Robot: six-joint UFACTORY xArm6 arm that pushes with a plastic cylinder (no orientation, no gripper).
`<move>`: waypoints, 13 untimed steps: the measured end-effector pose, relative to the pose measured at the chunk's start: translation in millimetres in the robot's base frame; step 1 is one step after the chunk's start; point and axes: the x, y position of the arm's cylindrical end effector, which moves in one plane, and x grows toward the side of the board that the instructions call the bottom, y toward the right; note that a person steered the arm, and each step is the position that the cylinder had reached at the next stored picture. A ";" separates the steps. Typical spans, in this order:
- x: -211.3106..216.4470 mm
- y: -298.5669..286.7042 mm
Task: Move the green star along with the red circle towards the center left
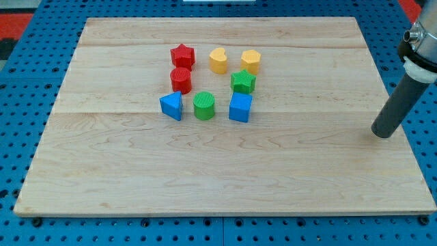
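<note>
The green star (243, 81) sits right of the board's middle, just below the yellow hexagon (250, 61) and just above the blue cube (240, 107). The red circle (181, 80) sits to its left, directly below the red star (182, 55) and above the blue triangle (171, 106). My tip (383, 132) rests near the board's right edge, far to the right of all the blocks and touching none.
A yellow heart (218, 60) lies between the red star and the yellow hexagon. A green circle (204, 106) sits between the blue triangle and the blue cube. The wooden board (102, 164) lies on a blue perforated table.
</note>
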 end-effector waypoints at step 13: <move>-28.3 -146.4</move>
